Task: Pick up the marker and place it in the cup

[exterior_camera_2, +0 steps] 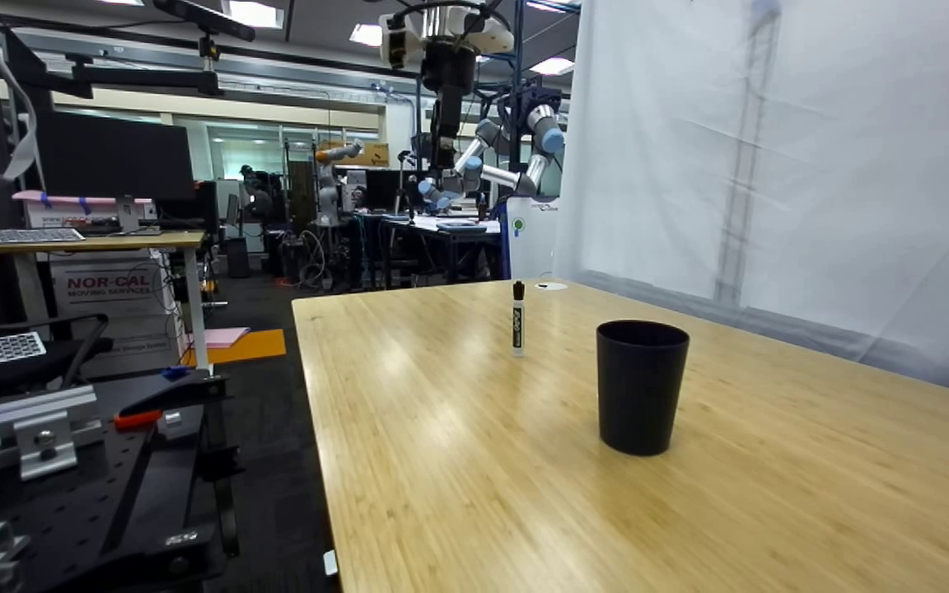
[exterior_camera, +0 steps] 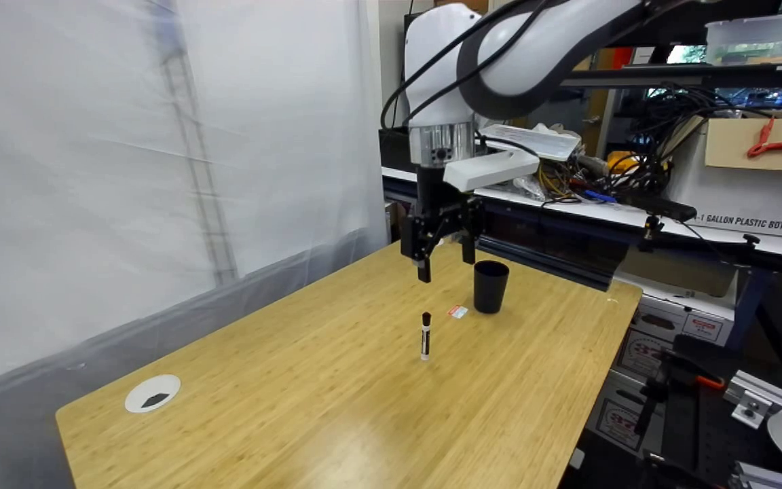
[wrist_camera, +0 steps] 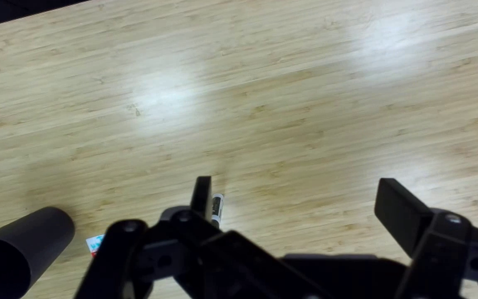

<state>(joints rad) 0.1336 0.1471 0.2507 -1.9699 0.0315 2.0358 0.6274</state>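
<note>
The marker [exterior_camera: 425, 343] stands upright on the wooden table, white and dark-labelled with a black cap on top. It also stands upright in an exterior view [exterior_camera_2: 518, 325]. In the wrist view the marker [wrist_camera: 217, 206] shows beside the left finger, its cap end partly hidden by the gripper. The black cup [exterior_camera: 490, 288] stands upright, also in an exterior view [exterior_camera_2: 641, 391], and at the lower left of the wrist view [wrist_camera: 42, 236]. My gripper [exterior_camera: 446, 267] is open and empty, well above the table; it also shows in an exterior view [exterior_camera_2: 444, 156] and the wrist view [wrist_camera: 295, 180].
A small red-and-white sticker [exterior_camera: 457, 311] lies on the table [exterior_camera: 337, 394] between marker and cup. A flat white disc [exterior_camera: 140, 392] with a dark piece is at the table's far end. A plastic curtain [exterior_camera: 160, 170] hangs along one side. A cluttered shelf [exterior_camera: 635, 207] stands behind the arm.
</note>
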